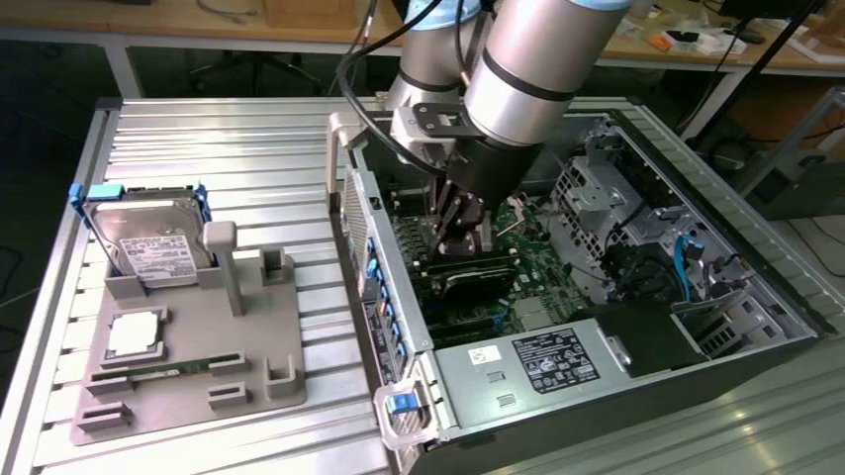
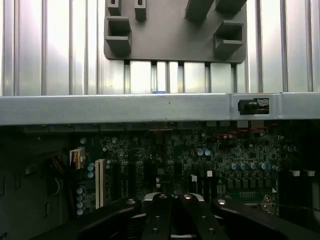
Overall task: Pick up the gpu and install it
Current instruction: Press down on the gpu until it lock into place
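Note:
My gripper [image 1: 462, 237] is lowered inside the open computer case [image 1: 739, 327], just over the green motherboard [image 1: 535, 252]. Its jaws are shut on nothing, above the top edge of the gpu [image 1: 465, 277], a dark flat card standing right below the fingertips. In the wrist view the two black fingers [image 2: 161, 212] press close together, with a pale strip of the gpu [image 2: 195, 197] showing at their tips. Beyond them lies the motherboard [image 2: 225, 160] with its slots. Most of the card is hidden by the fingers.
On the exterior view's left, a grey parts tray [image 1: 198, 346] holds a silver hard drive [image 1: 152, 247], a square chip [image 1: 135, 334] and a green memory stick [image 1: 172, 368]. The case's side wall [image 1: 383, 287] and drive cages [image 1: 595, 198] flank the gripper. The power supply [image 1: 541, 361] sits near the front.

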Controlling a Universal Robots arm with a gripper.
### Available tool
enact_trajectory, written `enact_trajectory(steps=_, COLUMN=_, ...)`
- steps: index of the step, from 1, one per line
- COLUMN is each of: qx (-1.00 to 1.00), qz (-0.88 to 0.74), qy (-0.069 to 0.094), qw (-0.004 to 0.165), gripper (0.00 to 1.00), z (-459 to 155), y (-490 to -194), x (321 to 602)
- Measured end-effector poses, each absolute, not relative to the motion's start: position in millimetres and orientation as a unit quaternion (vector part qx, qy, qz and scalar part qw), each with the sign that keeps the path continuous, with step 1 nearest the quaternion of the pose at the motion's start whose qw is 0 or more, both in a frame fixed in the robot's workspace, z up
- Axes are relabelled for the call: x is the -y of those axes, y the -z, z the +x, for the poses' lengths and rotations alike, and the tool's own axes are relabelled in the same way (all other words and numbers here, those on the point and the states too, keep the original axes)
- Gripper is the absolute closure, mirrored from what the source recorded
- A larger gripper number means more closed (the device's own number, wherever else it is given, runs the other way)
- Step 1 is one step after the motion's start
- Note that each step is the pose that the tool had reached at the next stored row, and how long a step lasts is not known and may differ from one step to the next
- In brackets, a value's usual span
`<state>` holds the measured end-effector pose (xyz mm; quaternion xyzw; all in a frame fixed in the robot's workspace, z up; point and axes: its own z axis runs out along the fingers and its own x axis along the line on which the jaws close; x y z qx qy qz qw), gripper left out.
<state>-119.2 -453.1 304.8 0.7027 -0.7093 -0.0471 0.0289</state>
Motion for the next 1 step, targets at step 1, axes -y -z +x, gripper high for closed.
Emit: enact_trajectory(steps=1, qx=0.709, qz=0.703, qy=0.047, qw=0.029, gripper=0.89, z=-119.2, y=-304.8, x=453.1)
